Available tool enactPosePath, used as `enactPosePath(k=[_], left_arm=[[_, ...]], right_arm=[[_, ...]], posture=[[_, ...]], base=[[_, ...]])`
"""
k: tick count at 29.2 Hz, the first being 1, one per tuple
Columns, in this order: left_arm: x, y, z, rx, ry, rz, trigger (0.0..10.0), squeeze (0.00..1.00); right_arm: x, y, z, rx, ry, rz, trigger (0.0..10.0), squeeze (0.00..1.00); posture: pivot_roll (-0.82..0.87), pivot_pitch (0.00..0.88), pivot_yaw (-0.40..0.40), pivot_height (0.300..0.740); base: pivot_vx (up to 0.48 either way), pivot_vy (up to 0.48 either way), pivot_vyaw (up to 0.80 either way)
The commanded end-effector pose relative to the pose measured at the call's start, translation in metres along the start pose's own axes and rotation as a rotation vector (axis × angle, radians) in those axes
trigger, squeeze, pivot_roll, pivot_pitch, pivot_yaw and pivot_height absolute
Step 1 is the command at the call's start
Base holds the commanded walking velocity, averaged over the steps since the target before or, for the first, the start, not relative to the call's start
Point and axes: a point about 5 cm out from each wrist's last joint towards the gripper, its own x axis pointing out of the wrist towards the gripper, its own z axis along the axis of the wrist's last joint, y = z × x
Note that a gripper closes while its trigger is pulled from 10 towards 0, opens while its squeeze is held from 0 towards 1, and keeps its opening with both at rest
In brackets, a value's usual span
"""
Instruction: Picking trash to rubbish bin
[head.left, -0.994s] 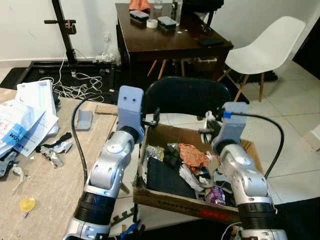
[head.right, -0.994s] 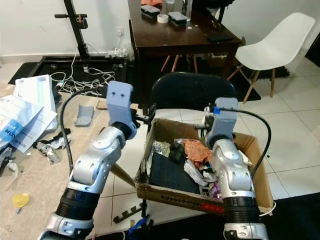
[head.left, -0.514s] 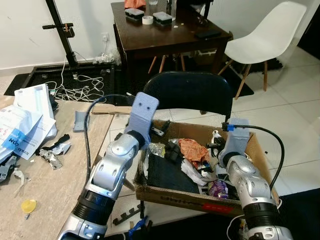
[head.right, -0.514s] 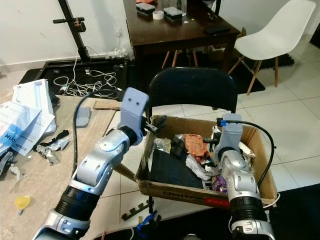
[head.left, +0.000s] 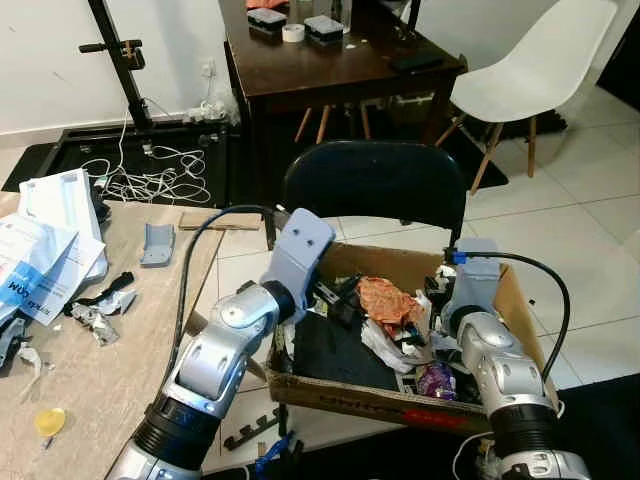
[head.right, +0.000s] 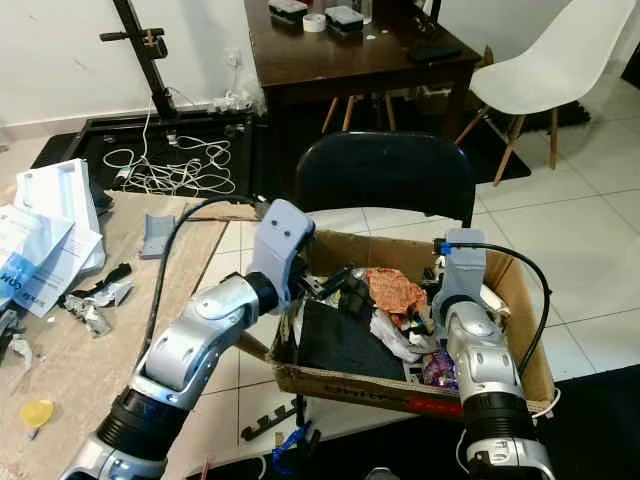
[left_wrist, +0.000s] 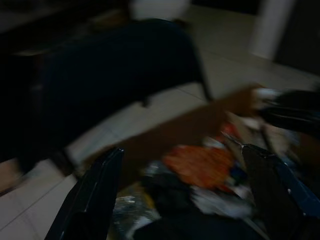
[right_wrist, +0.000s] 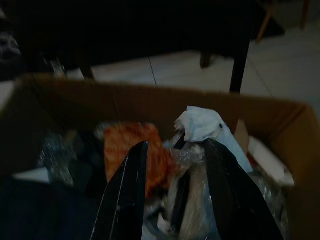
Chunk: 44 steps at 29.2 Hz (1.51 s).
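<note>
A brown cardboard box full of rubbish rests on a black chair. Among its contents are an orange wrapper, a black sheet and white crumpled paper. My left gripper reaches over the box's left wall with its fingers spread wide above the rubbish, holding nothing. At the box's right side my right gripper points down at the white paper, open, with clear plastic beneath it. More trash lies on the beige table: crumpled foil and black scraps and a yellow scrap.
Papers and a grey part lie on the table. A dark wooden table and a white chair stand behind the box. Cables and a black stand base lie on the floor at the far left.
My left gripper has swung from beside the box's left wall to over the rubbish inside it. The right arm has dropped slightly toward the box. The camera has shifted a little.
</note>
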Motion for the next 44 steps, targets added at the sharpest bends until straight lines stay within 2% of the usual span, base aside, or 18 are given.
enactPosePath(k=[1, 7, 8, 9, 14, 15, 16, 23, 25, 28, 31, 32, 34, 37, 39, 41, 42, 44], left_arm=[[0.0, 0.007, -0.002, -0.045, -0.007, 0.068, 10.0, 0.0], [-0.002, 0.006, 0.001, -0.104, -0.03, 0.059, 10.0, 0.0], [-0.003, 0.004, 0.001, -0.101, -0.031, 0.05, 10.0, 0.0], [-0.003, 0.003, 0.0, -0.098, -0.03, 0.048, 10.0, 0.0], [-0.001, 0.003, 0.0, -0.099, -0.03, 0.058, 10.0, 0.0], [-0.001, 0.003, 0.001, -0.101, -0.031, 0.063, 10.0, 0.0], [-0.001, 0.003, 0.001, -0.1, -0.031, 0.067, 10.0, 0.0], [0.0, 0.001, 0.001, -0.085, -0.025, 0.031, 10.0, 0.0], [0.001, 0.0, 0.001, -0.082, -0.023, 0.022, 10.0, 0.0], [0.001, 0.0, 0.001, -0.082, -0.022, 0.026, 10.0, 0.0], [0.001, 0.0, 0.001, -0.087, -0.023, 0.032, 10.0, 0.0], [0.001, 0.0, 0.001, -0.087, -0.023, 0.034, 10.0, 0.0], [0.001, 0.0, 0.001, -0.088, -0.023, 0.035, 10.0, 0.0], [0.001, 0.0, 0.0, -0.087, -0.022, 0.035, 10.0, 0.0], [0.001, 0.001, 0.001, -0.088, -0.022, 0.035, 10.0, 0.0], [0.001, 0.001, 0.001, -0.086, -0.023, 0.036, 10.0, 0.0], [0.001, 0.001, 0.001, -0.087, -0.024, 0.042, 10.0, 0.0], [0.001, 0.002, 0.002, -0.086, -0.031, 0.055, 10.0, 0.0]], right_arm=[[0.001, 0.009, 0.013, 0.01, -0.063, 0.029, 10.0, 0.0], [0.002, 0.02, 0.02, 0.051, -0.108, 0.086, 10.0, 0.0], [0.001, 0.021, 0.02, 0.059, -0.109, 0.094, 10.0, 0.73], [0.001, 0.021, 0.02, 0.067, -0.11, 0.103, 10.0, 1.0], [0.002, 0.02, 0.016, -0.003, -0.083, 0.078, 10.0, 1.0], [0.002, 0.019, 0.015, -0.029, -0.079, 0.068, 10.0, 0.04], [0.002, 0.017, 0.015, -0.047, -0.076, 0.056, 10.0, 0.0], [0.002, 0.019, 0.002, -0.072, 0.035, 0.119, 10.0, 0.0], [0.001, 0.025, -0.012, 0.144, 0.153, 0.161, 10.0, 0.0], [0.002, 0.014, -0.018, -0.152, 0.175, 0.086, 10.0, 0.0], [0.002, 0.017, -0.017, 0.073, 0.157, 0.068, 10.0, 0.0], [0.002, 0.013, -0.018, -0.1, 0.162, 0.046, 10.0, 0.0], [0.001, 0.014, -0.02, 0.056, 0.184, 0.04, 10.0, 0.0], [0.001, 0.005, -0.021, -0.282, 0.188, -0.004, 10.0, 0.0], [0.002, 0.008, -0.022, -0.052, 0.206, 0.001, 10.0, 0.0], [0.001, -0.005, -0.02, -0.343, 0.206, -0.05, 10.0, 0.0], [0.001, 0.001, -0.022, 0.108, 0.234, -0.037, 10.0, 0.0], [0.0, -0.004, -0.017, -0.05, 0.204, -0.071, 10.0, 0.0]], posture=[[-0.01, 0.085, 0.02, 0.74], [-0.01, 0.066, 0.007, 0.74], [-0.01, 0.066, 0.007, 0.74], [-0.01, 0.065, 0.006, 0.74], [-0.01, 0.066, 0.005, 0.74], [-0.01, 0.066, 0.007, 0.74], [-0.01, 0.066, 0.007, 0.74], [-0.01, 0.066, 0.013, 0.74], [-0.01, 0.066, 0.013, 0.74], [-0.01, 0.068, 0.01, 0.74], [-0.01, 0.068, 0.01, 0.74], [-0.01, 0.068, 0.01, 0.74], [-0.01, 0.068, 0.01, 0.74], [-0.01, 0.07, 0.008, 0.74], [-0.01, 0.07, 0.008, 0.74], [-0.01, 0.07, 0.008, 0.74], [-0.01, 0.07, 0.008, 0.74], [-0.02, 0.069, 0.012, 0.74]], base=[[0.0, 0.0, 0.0], [0.0, 0.0, 0.0], [0.0, 0.0, 0.0], [0.0, 0.0, 0.0], [0.0, 0.0, 0.0], [0.0, 0.0, 0.0], [0.0, 0.0, 0.0], [0.0, 0.0, 0.0], [0.0, 0.0, 0.0], [0.0, 0.0, 0.0], [0.0, 0.0, 0.0], [0.0, 0.0, 0.0], [0.0, 0.0, 0.0], [0.0, 0.0, 0.0], [0.0, 0.0, 0.0], [0.0, 0.0, 0.0], [0.0, 0.0, 0.0], [0.0, 0.0, 0.0]])
